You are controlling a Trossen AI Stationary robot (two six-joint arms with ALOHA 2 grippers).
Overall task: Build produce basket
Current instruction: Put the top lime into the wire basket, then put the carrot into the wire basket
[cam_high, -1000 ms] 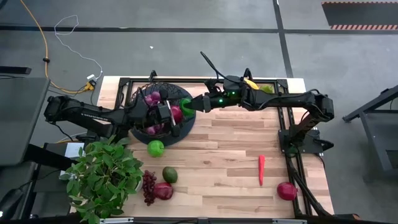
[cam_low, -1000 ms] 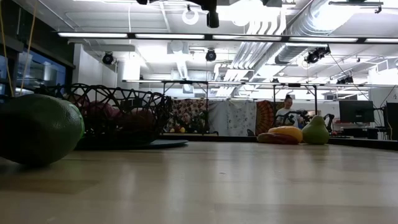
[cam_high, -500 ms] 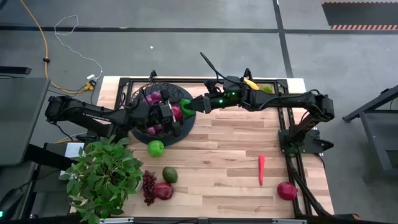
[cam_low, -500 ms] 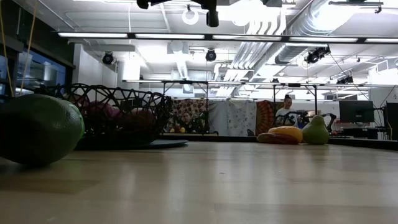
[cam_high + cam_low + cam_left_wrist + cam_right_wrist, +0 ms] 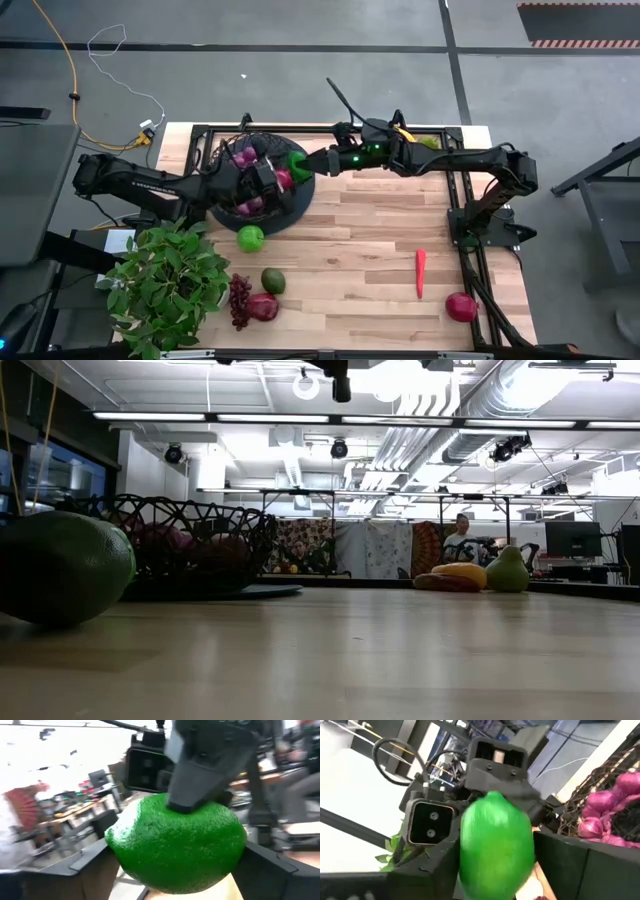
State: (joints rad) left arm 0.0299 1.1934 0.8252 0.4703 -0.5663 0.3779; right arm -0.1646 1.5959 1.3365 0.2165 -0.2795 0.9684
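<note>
A green lime [image 5: 297,162] hangs above the right rim of the black wire basket [image 5: 228,208], between my two grippers. My left gripper [image 5: 285,175] reaches in level from the table's left and is shut on it. My right gripper [image 5: 308,165] comes in level from the right and is opening around the same lime. Purple and dark red produce [image 5: 246,158] lies in the basket. The low view shows the basket [image 5: 190,545] standing on the table, and neither gripper. My left gripper pinches the green lime by two opposite sides [image 5: 120,852], one finger [image 5: 90,870] on each. It comes level from the table's left. The lime is lifted clear above the basket. My right gripper has the lime [image 5: 495,845] between its two fingers [image 5: 565,865], coming level from the table's right. In the left wrist view one of its fingers lies on the lime's upper side [image 5: 197,807]. The lime hides the other.
On the table lie a green apple [image 5: 250,238], an avocado [image 5: 273,280], grapes [image 5: 239,298], two pomegranates [image 5: 263,306] [image 5: 461,306] and a red chili [image 5: 421,272]. A potted plant [image 5: 165,285] fills the near left corner. A yellow pepper [image 5: 403,132] lies at the far edge.
The green lime has shifted slightly toward the table's far edge above the basket, and my left gripper has turned a little that way with it.
</note>
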